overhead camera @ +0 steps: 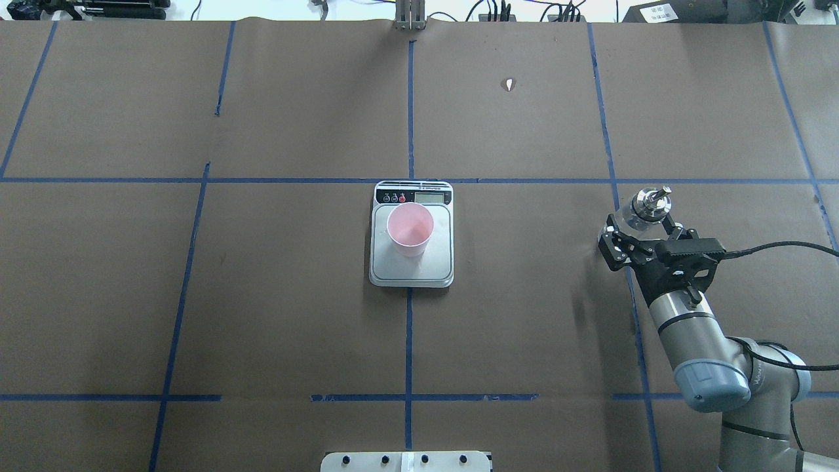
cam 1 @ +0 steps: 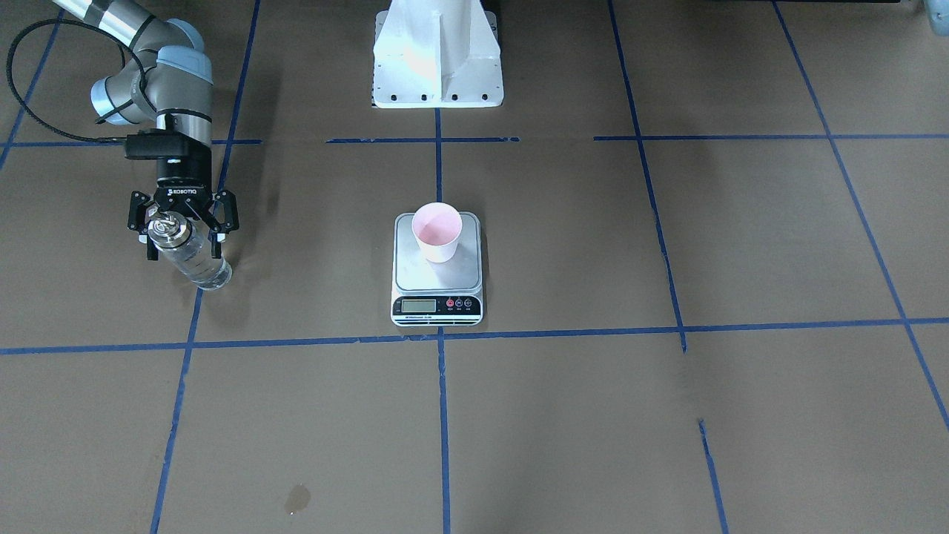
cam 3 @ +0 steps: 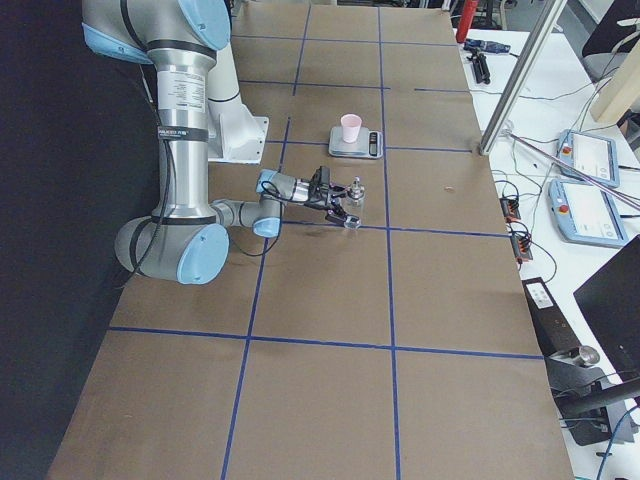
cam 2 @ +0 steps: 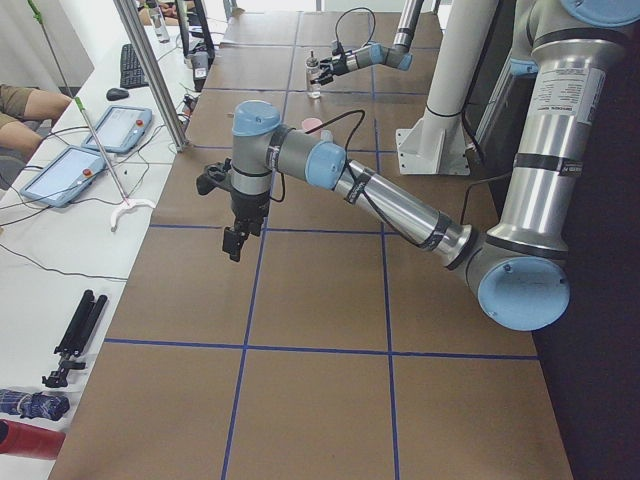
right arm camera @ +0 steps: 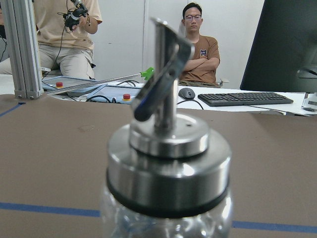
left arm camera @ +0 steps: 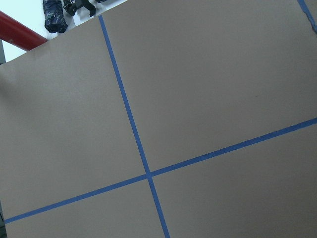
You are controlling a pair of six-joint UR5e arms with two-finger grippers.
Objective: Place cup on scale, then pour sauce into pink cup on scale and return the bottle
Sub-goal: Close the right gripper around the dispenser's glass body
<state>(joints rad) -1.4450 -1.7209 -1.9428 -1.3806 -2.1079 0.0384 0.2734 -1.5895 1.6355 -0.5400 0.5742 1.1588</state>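
The bottle (cam 1: 194, 259) stands upright on the worktop (cam 1: 593, 415) on the robot's right, well apart from the scale (cam 1: 437, 278). The right pincer (cam 1: 185, 241) has its fingers spread wide on either side of the bottle's clear body, not clamping it. The pink cup (cam 1: 437, 231) sits upright on the scale's steel platform, and the left pincer (cam 2: 236, 240) hangs above the worktop, open or closed I cannot tell.

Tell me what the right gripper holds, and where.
Cannot tell: fingers of the right gripper flank the bottle below its cap, but contact is unclear.
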